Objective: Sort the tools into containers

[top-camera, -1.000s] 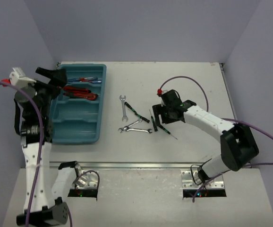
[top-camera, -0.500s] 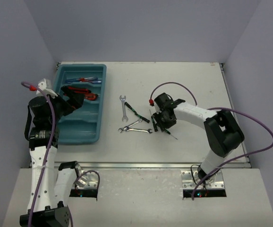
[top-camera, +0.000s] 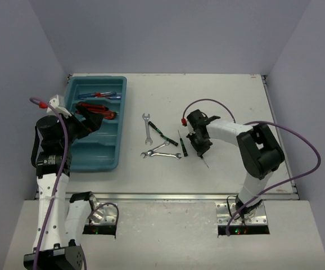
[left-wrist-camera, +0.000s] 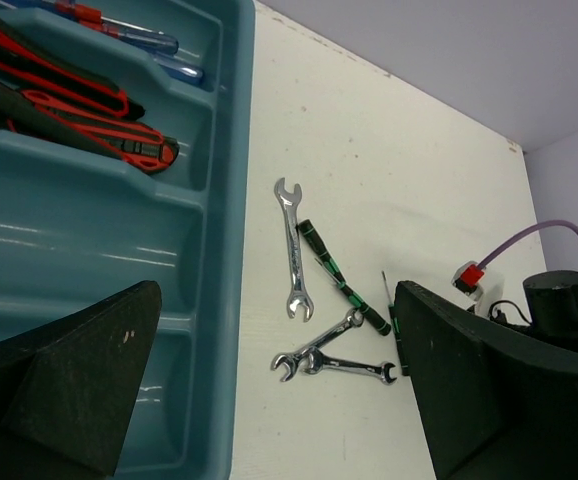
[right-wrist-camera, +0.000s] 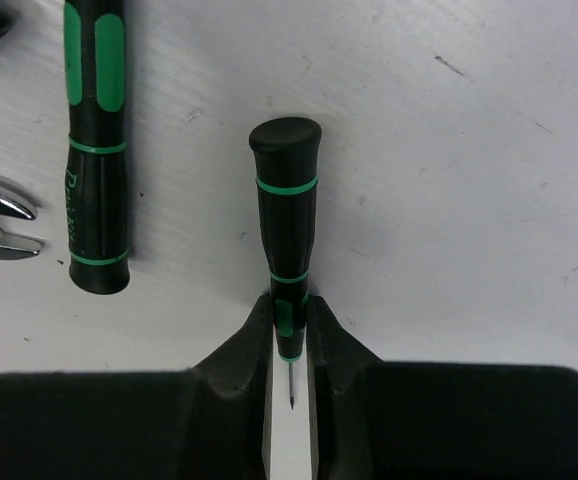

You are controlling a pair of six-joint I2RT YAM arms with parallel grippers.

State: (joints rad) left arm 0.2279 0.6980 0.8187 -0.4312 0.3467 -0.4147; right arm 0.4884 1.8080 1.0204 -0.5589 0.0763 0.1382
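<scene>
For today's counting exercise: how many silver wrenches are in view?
3. A lone wrench lies beside the tray; a slanted wrench and a level wrench overlap in a V close by. The tray is partly hidden.

My white tabletop [top-camera: 235,101] carries a teal-blue rectangular plastic tray [top-camera: 95,151] on its left side. Right of the tray, near the middle, a silver open-end wrench [top-camera: 147,128] lies pointing far-to-near, with a pair of crossed silver wrenches [top-camera: 162,154] just nearer. A slanted black-and-green screwdriver [top-camera: 163,134] lies between them, a second black-and-green screwdriver [top-camera: 183,147] to its right, and a slim black-and-green screwdriver [right-wrist-camera: 285,210] further right.
</scene>
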